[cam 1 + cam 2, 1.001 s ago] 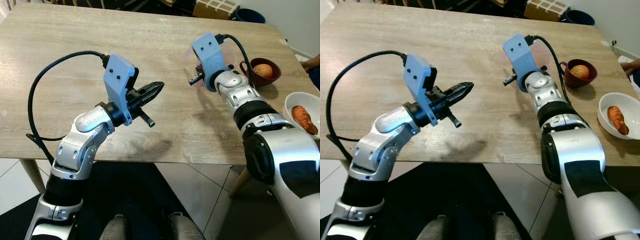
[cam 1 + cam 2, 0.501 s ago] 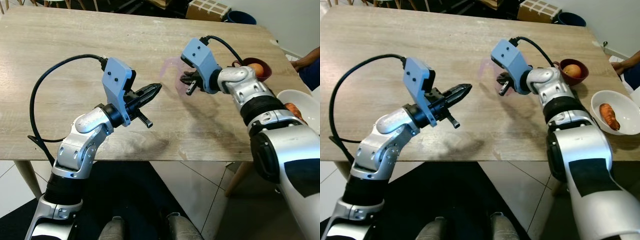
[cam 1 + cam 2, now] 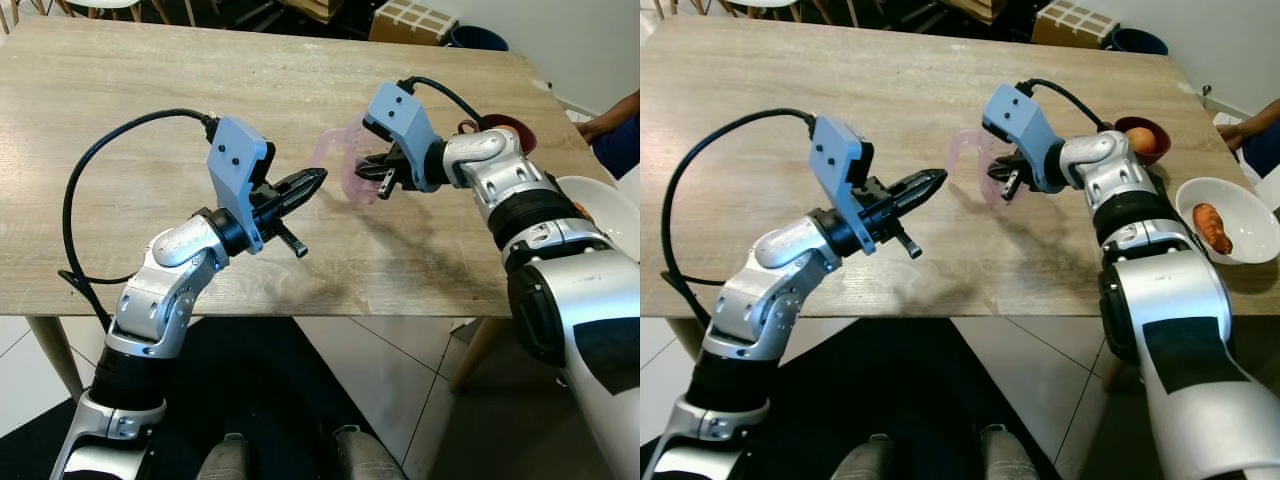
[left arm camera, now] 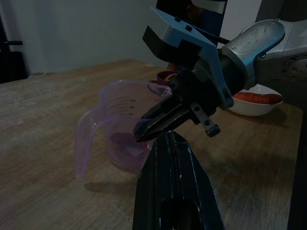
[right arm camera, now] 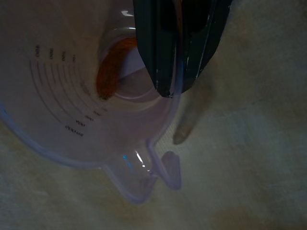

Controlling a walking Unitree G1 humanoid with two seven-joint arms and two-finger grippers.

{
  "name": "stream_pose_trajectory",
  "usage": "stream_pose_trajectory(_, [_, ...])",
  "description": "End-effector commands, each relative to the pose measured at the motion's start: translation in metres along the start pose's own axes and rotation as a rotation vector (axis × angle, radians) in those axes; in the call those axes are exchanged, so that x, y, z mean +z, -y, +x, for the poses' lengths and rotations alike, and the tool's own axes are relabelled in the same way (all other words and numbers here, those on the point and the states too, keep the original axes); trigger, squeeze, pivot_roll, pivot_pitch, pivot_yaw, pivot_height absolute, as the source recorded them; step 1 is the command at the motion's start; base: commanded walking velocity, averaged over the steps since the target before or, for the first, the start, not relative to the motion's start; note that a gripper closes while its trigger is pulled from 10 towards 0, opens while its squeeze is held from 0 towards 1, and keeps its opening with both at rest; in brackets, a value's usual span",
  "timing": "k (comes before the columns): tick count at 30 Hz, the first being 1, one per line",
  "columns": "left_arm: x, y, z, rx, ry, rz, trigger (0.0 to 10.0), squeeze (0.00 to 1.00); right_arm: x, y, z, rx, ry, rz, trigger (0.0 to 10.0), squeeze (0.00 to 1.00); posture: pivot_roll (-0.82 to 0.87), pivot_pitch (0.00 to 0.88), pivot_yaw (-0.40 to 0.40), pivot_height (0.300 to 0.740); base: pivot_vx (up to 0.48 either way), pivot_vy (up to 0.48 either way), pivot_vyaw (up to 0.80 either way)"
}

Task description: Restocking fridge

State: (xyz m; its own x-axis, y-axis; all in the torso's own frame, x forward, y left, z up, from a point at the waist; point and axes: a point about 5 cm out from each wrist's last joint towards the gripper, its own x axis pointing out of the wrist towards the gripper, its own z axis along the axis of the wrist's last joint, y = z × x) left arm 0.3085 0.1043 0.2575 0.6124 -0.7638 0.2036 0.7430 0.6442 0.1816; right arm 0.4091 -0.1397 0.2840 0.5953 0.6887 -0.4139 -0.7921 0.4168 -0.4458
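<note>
Above wooden table (image 3: pixel 150 130), right gripper (image 3: pixel 372 170) clamps rim of clear measuring cup (image 3: pixel 345 160); left gripper (image 3: pixel 312 180) w/ fingers together, nearby.

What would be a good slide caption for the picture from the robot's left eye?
Right gripper grips a clear pink plastic measuring jug above the wooden table, left gripper pointing toward it.

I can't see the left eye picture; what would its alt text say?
The right pincer grips the rim of a clear pink plastic measuring jug above a pale wooden table. The left pincer, shut and empty, points toward the jug.
</note>
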Motion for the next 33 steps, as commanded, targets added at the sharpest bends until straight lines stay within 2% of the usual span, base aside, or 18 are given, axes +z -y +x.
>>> stream_pose_trajectory(1, [-0.004, 0.005, 0.0, -0.018, -0.002, -0.009, 10.0, 0.0, -0.012, -0.007, 0.0, 0.094, -0.034, 0.022, 0.0, 0.0, -0.02, 0.188, -0.094, 0.707, 0.0, 0.0, 0.0])
stream_pose_trajectory(3, [-0.004, 0.006, -0.001, -0.02, -0.001, -0.011, 10.0, 0.0, -0.008, -0.012, -0.009, 0.287, -0.041, -0.042, 0.0, 0.0, -0.02, 0.188, -0.097, 0.707, 0.0, 0.0, 0.0])
stream_pose_trajectory(6, [-0.004, 0.006, -0.001, -0.02, -0.001, -0.012, 10.0, 0.0, -0.009, -0.014, -0.012, 0.351, -0.049, -0.064, 0.0, 0.0, -0.02, 0.188, -0.097, 0.707, 0.0, 0.0, 0.0])
stream_pose_trajectory(7, [-0.004, 0.007, -0.002, -0.021, 0.0, -0.013, 10.0, 0.0, -0.011, -0.017, -0.015, 0.431, -0.064, -0.095, 0.0, 0.0, -0.02, 0.185, -0.099, 0.707, 0.0, 0.0, 0.0])
stream_pose_trajectory(18, [-0.004, 0.007, -0.001, -0.028, 0.002, -0.012, 10.0, 0.0, -0.014, -0.022, -0.019, 0.517, -0.083, -0.124, 0.0, 0.0, -0.02, 0.179, -0.094, 0.707, 0.0, 0.0, 0.0])
stream_pose_trajectory(19, [-0.004, 0.007, -0.001, -0.028, 0.003, -0.01, 10.0, 0.0, -0.013, -0.022, -0.02, 0.525, -0.076, -0.135, 3.0, 0.03, -0.02, 0.178, -0.093, 0.707, 0.0, 0.0, 0.0])
stream_pose_trajectory(20, [-0.004, 0.007, -0.001, -0.029, 0.003, -0.009, 10.0, 0.0, -0.012, -0.022, -0.02, 0.526, -0.068, -0.14, 10.0, 0.07, -0.02, 0.178, -0.093, 0.707, 0.0, 0.0, 0.0])
stream_pose_trajectory(22, [-0.004, 0.006, 0.0, -0.029, 0.003, -0.008, 10.0, 0.0, -0.012, -0.022, -0.02, 0.531, -0.062, -0.136, 10.0, 0.1, -0.02, 0.179, -0.093, 0.707, 0.0, 0.0, 0.0])
stream_pose_trajectory(23, [-0.004, 0.006, -0.001, -0.028, 0.003, -0.007, 10.0, 0.0, -0.013, -0.023, -0.021, 0.546, -0.06, -0.132, 10.0, 0.36, -0.01, 0.18, -0.093, 0.707, 0.0, 0.0, 0.0])
stream_pose_trajectory(25, [-0.004, 0.006, -0.001, -0.028, 0.002, -0.006, 10.0, 0.0, -0.013, -0.024, -0.021, 0.557, -0.059, -0.128, 10.0, 0.36, -0.01, 0.18, -0.093, 0.707, 0.0, 0.0, 0.0])
stream_pose_trajectory(26, [-0.004, 0.006, -0.001, -0.028, 0.002, -0.006, 10.0, 0.0, -0.014, -0.024, -0.02, 0.56, -0.058, -0.121, 10.0, 1.0, -0.01, 0.181, -0.093, 0.707, 0.0, 0.0, 0.0])
stream_pose_trajectory(33, [-0.004, 0.006, -0.002, -0.027, -0.001, -0.004, 10.0, 0.0, -0.014, -0.024, -0.022, 0.563, -0.05, -0.116, 10.0, 1.0, -0.01, 0.183, -0.092, 0.707, 0.0, 0.0, 0.0])
